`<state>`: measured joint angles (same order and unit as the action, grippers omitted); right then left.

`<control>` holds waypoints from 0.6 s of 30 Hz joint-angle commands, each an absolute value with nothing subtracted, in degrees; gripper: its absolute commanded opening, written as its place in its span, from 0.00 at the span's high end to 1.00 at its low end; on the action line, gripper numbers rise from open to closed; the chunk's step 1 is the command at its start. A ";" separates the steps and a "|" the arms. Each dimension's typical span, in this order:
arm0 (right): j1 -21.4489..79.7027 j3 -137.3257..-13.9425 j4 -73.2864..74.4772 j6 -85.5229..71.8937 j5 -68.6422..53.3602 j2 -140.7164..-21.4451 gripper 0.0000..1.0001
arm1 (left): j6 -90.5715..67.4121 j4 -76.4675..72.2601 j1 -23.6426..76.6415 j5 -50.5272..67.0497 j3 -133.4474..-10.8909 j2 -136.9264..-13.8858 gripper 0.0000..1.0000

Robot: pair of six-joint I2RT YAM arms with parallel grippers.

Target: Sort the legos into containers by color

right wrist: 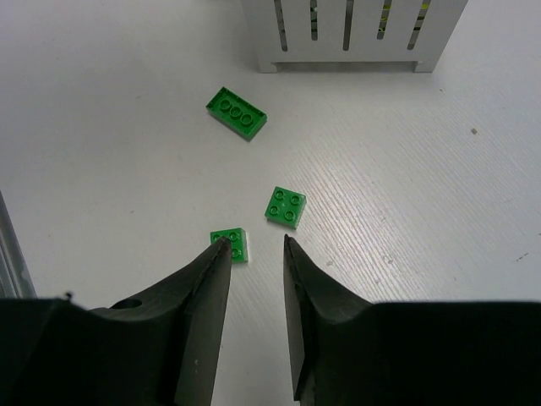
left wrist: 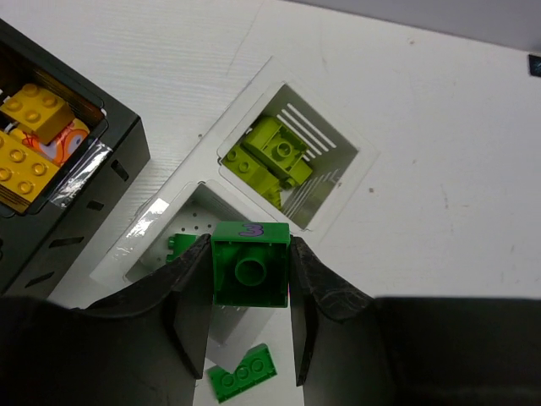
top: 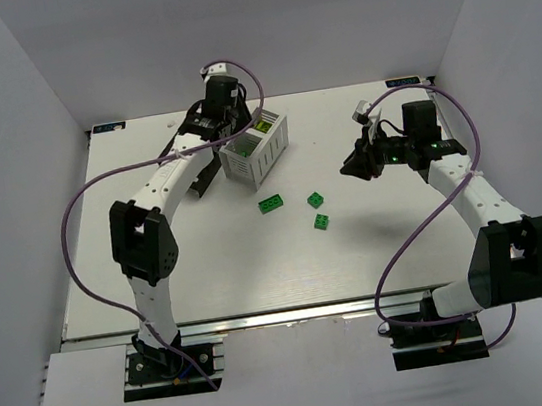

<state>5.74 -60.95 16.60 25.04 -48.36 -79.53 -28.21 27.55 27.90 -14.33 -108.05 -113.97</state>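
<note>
My left gripper (left wrist: 250, 247) is shut on a green lego (left wrist: 249, 271) marked with a purple 3, its hollow underside facing the camera. It hangs over the near compartment of the white container (left wrist: 156, 224), where another green lego (left wrist: 180, 244) lies. The far compartment holds yellow-green legos (left wrist: 275, 156). The black container (left wrist: 93, 182) holds orange-yellow legos (left wrist: 30, 135). My right gripper (right wrist: 254, 239) is open above the table with nothing between its fingers. A small green lego (right wrist: 232, 245) sits by its left fingertip, another (right wrist: 286, 206) lies just beyond, and a longer one (right wrist: 237, 114) is farther off.
In the top view the white container (top: 272, 152) stands at the table's back centre, with the black container (top: 205, 179) to its left under the left arm. Three green legos (top: 271, 203) lie loose in front of the white container. The right gripper (top: 355, 166) hovers to their right.
</note>
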 commanded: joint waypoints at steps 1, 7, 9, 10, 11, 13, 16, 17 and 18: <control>5.45 -60.38 16.79 25.31 -48.60 -78.49 0.62 | -26.81 30.23 27.42 -13.18 -110.91 -115.30 0.94; 5.45 -60.03 17.31 25.66 -48.16 -78.84 0.59 | -26.89 30.06 27.07 -13.54 -110.92 -116.72 0.88; 5.45 -60.03 17.49 25.66 -48.08 -79.10 0.58 | -26.98 30.06 27.07 -13.54 -111.00 -117.33 0.80; 5.45 -60.12 17.58 25.66 -48.08 -79.36 0.57 | -27.07 30.15 27.07 -13.54 -111.18 -117.60 0.77; 5.54 -60.29 17.84 25.66 -48.08 -79.54 0.56 | -27.16 30.15 27.07 -13.54 -111.27 -118.03 0.70; 5.45 -60.47 18.10 25.75 -48.16 -79.89 0.56 | -27.25 30.50 27.07 -13.45 -111.44 -118.47 0.63; 5.45 -60.99 19.68 26.54 -48.25 -80.77 0.56 | -27.16 30.76 27.07 -13.89 -111.62 -118.74 0.47; 5.54 -61.17 20.21 27.07 -48.16 -81.29 0.56 | -27.07 30.85 27.07 -13.97 -111.62 -118.74 0.44; 5.54 -61.43 20.65 27.33 -48.25 -81.56 0.56 | -26.98 30.85 27.07 -14.06 -111.62 -118.74 0.41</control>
